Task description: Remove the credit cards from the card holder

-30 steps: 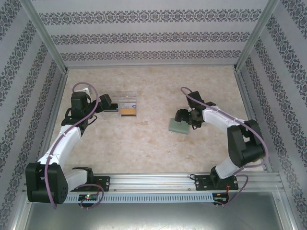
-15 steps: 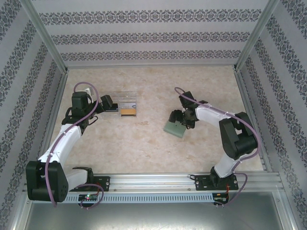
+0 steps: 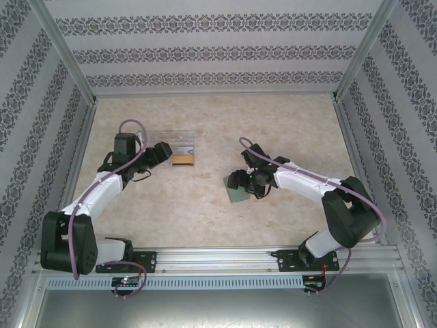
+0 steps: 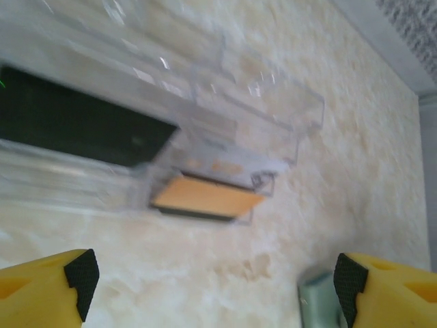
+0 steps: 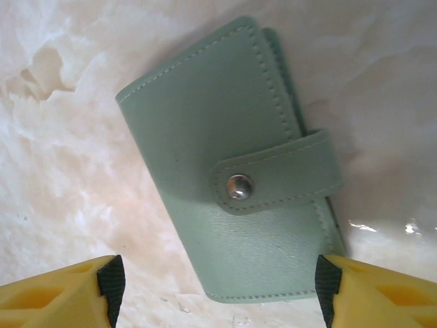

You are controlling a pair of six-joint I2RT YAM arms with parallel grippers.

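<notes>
The card holder (image 5: 232, 171), a sage-green wallet, lies flat on the table with its tab snapped shut. No credit cards show in it. My right gripper (image 5: 218, 290) is open right above its near end: the right pad (image 5: 326, 287) is at the holder's edge, while the left pad (image 5: 111, 283) stands well clear. From above, the right gripper (image 3: 240, 183) hangs over the card holder (image 3: 237, 195). My left gripper (image 4: 213, 280) is open and empty in front of a clear tray (image 4: 273, 109). In the tray lie an orange card (image 4: 205, 197) and a black card (image 4: 75, 126).
The clear tray (image 3: 179, 140) stands at the back left of the marbled table, with the left gripper (image 3: 162, 152) at its left end. Metal frame rails and patterned walls close in the table on three sides.
The right arm has swung left and nearer, and the card holder has slid and turned with it. The left gripper has shifted a little to the right along the tray.
</notes>
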